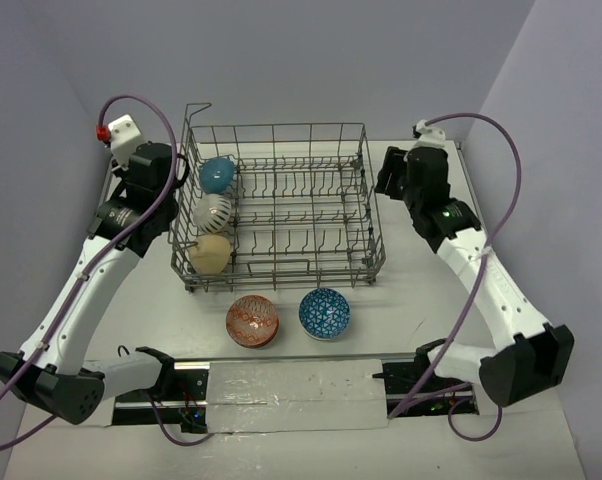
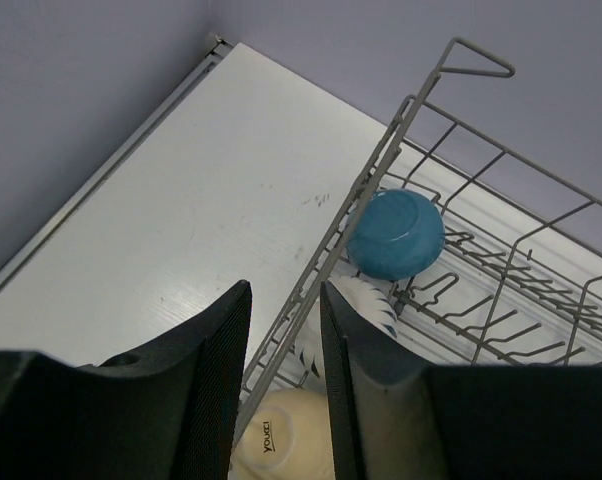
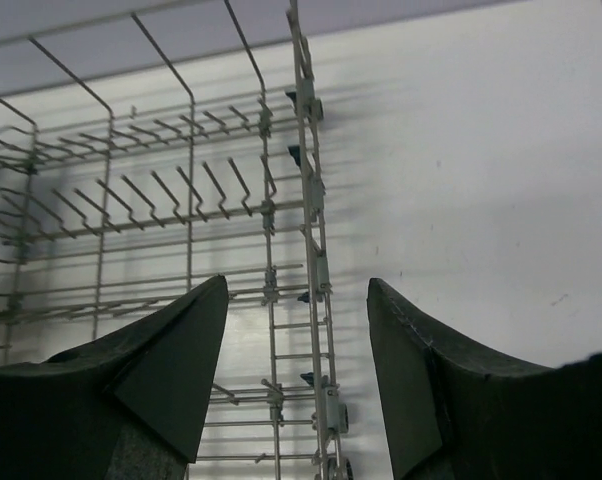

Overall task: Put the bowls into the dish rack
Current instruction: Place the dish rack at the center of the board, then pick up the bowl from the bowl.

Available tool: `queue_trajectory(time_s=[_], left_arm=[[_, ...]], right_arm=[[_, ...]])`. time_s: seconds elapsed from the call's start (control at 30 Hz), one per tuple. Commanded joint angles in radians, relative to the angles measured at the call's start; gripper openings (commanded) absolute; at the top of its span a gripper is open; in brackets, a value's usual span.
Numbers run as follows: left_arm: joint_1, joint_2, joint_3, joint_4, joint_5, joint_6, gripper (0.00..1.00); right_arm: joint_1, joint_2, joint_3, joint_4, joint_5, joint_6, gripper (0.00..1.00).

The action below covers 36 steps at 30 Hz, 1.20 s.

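Note:
The grey wire dish rack (image 1: 301,215) stands mid-table. Its left column holds a teal bowl (image 1: 216,175), a white striped bowl (image 1: 216,212) and a cream bowl (image 1: 211,253). A red patterned bowl (image 1: 252,320) and a blue patterned bowl (image 1: 324,313) sit upright on the table in front of the rack. My left gripper (image 1: 178,172) hovers over the rack's left wall. In the left wrist view it (image 2: 285,290) is open, with the rim wire (image 2: 366,190) running between the jaws untouched and the teal bowl (image 2: 395,234) beyond. My right gripper (image 1: 389,178) is open and empty above the rack's right wall (image 3: 306,200).
Purple walls close in at the back and both sides. A black rail with a taped white strip (image 1: 296,382) runs along the near edge. The rack's raised corner handle (image 1: 197,108) sticks up at the back left, close to my left wrist.

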Motion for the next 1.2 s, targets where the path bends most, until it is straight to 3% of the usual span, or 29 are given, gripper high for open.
queue_trajectory(time_s=[0.0, 0.17, 0.33, 0.57, 0.9, 1.17], left_arm=[[-0.003, -0.05, -0.031, 0.084, -0.053, 0.023, 0.39], [0.014, -0.095, -0.079, 0.127, -0.059, 0.018, 0.41], [0.066, -0.116, -0.123, 0.133, 0.011, 0.003, 0.43], [0.118, -0.151, -0.223, 0.176, 0.07, -0.013, 0.45], [0.197, -0.133, -0.247, 0.185, 0.162, -0.053, 0.46], [0.183, -0.168, -0.241, 0.185, 0.214, 0.018, 0.43]], right_arm=[[0.02, -0.122, 0.037, 0.017, -0.008, -0.044, 0.65], [0.114, -0.175, 0.067, -0.023, -0.029, -0.096, 0.63], [0.285, -0.202, 0.092, -0.059, -0.037, -0.162, 0.63], [0.405, -0.248, 0.032, -0.041, -0.149, -0.202, 0.62], [0.651, -0.229, -0.022, -0.084, -0.229, -0.315, 0.62], [0.709, -0.231, -0.098, -0.049, -0.177, -0.309, 0.62]])
